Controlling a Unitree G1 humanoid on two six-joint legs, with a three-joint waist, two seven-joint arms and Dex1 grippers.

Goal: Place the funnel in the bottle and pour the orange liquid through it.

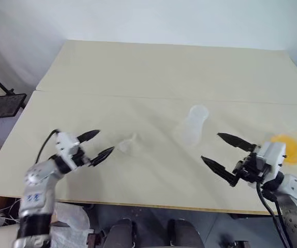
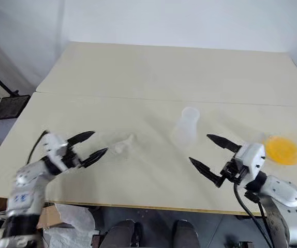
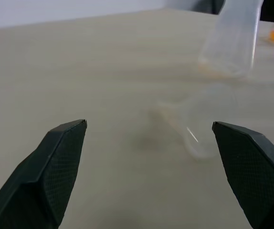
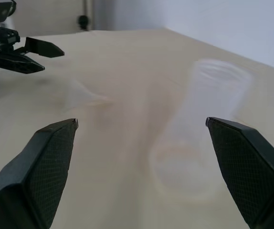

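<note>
The left gripper hangs over the near left part of a wide pale cream table, its two black fingers spread wide with nothing between them. Just beyond its fingertips, toward the table's middle, the funnel, a small clear plastic cone with a short narrow spout, lies on its side on the tabletop, close to the gripper but apart from it. In the left wrist view the cone lies nearer one finger, its spout pointing across the gap.

The right gripper hovers over the near right part of the table, released as well, its fingers wide apart and empty. Ahead of it and slightly inward stands the bottle, a tall clear cylindrical plastic container with a wide mouth, upright and touching neither gripper. In the right wrist view the bottle sits between the two fingers' lines of sight, further out on the table. Beside the right wrist, on its outer side, lies the bright orange liquid; I cannot make out the vessel that holds it.

A thin seam crosses the tabletop beyond both grippers. Plain white walls close the room behind, and a dark stand with cables sits on the floor off the left gripper's outer side.
</note>
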